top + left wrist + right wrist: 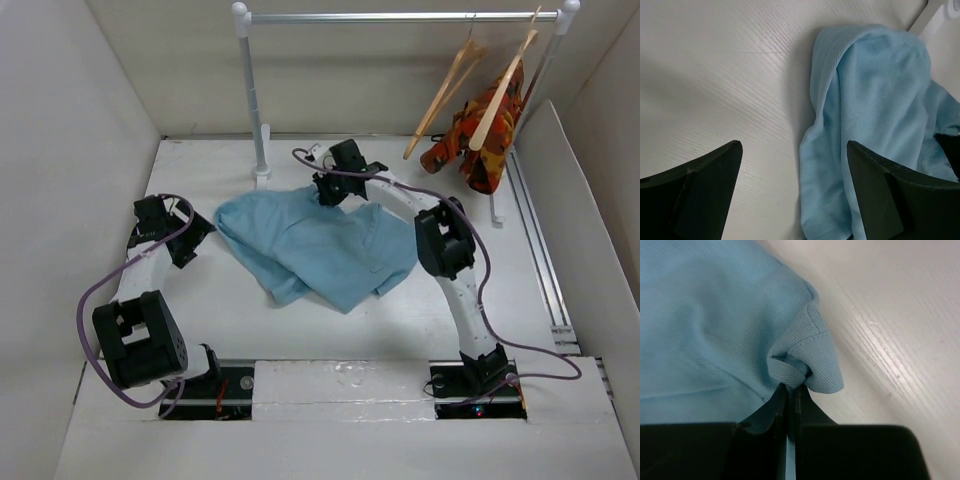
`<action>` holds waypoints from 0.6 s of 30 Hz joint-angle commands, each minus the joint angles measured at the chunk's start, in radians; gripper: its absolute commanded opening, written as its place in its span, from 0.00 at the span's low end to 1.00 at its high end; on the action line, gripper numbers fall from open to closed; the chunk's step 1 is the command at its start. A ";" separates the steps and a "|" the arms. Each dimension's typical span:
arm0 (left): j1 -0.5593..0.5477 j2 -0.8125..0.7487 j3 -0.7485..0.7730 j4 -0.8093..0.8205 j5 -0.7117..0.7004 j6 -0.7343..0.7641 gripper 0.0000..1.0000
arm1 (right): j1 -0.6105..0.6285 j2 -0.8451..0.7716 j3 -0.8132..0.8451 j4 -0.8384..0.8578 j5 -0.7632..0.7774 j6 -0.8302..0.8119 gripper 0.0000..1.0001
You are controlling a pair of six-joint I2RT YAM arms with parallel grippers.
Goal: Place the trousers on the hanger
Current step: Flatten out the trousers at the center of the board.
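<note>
The trousers (320, 245) lie crumpled on the white counter (200, 300) between the two arms. They are a broad, soft sky-blue heap with folded, overlapping edges, and neither leg can be told apart from above.

The left gripper (192, 238) is just beside the heap's left edge. In the left wrist view the left gripper (793, 147) has its dark, blunt fingers spread wide with nothing between them but bare counter and the rim of the cloth. The trousers (875, 100) show a fine ribbed weave there and run off the right and bottom edges, partly covered by the right-hand finger.

The right gripper (326, 190) is at the far edge of the heap, its fingertips hidden from above under its own wrist. In the right wrist view the right gripper (790, 390) is pinched closed on a small fold of the trousers (715, 315) at a stitched hem. The rest of the fabric fills the left of that view and is cut off.

Farther back a thin metal rail (400, 16) spans white posts. The hanger (437, 105), slim pale wood, hangs tilted from the rail. Its hook is tiny and its crossbar hard to make out. Just right of it, a second wooden hanger (500, 95) carries an orange-red patterned garment (480, 140).
</note>
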 commanded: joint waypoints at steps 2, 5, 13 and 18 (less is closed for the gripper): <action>0.001 -0.054 -0.006 0.011 -0.021 -0.001 0.82 | 0.040 -0.348 -0.018 0.076 -0.051 -0.052 0.00; 0.001 -0.114 0.034 0.012 -0.023 -0.022 0.82 | 0.040 -0.561 -0.122 0.034 -0.061 -0.097 0.00; -0.062 -0.112 0.192 -0.005 -0.036 -0.053 0.82 | -0.156 -1.457 -0.725 -0.174 -0.051 0.004 0.00; -0.238 -0.053 0.138 -0.017 -0.006 -0.008 0.89 | -0.181 -1.628 -0.951 -0.460 -0.242 0.003 0.00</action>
